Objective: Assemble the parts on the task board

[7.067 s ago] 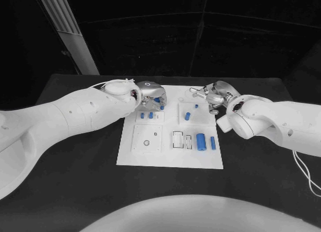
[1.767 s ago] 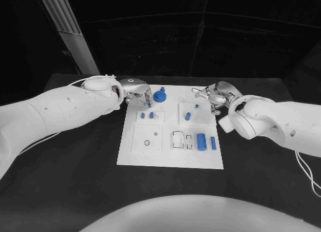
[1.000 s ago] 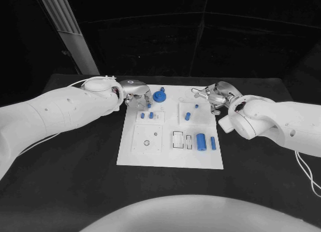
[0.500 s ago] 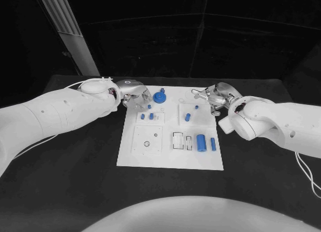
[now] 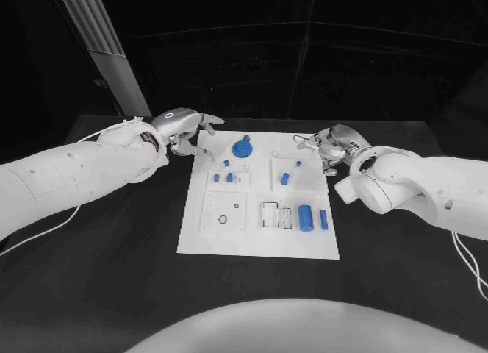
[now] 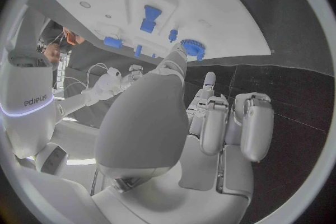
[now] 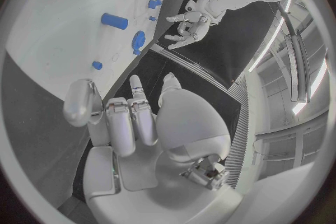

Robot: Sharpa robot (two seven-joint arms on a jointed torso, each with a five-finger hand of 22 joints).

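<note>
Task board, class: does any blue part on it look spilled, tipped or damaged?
Nothing stands out. The blue parts lie or stand within the task board; the round gear-like part stands near its far edge. Both hands hold nothing.

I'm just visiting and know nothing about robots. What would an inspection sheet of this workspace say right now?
Surface: black table, bare around the board.
Job's things: white task board at centre; round blue part standing near its far edge, smaller blue parts lying on it.
Clutter: nothing seen.
Hands: left hand open beside the board's far left corner; right hand empty at the far right edge, fingers apart.
Cables: thin white cable by the right arm.
Surroundings: dark room.
</note>
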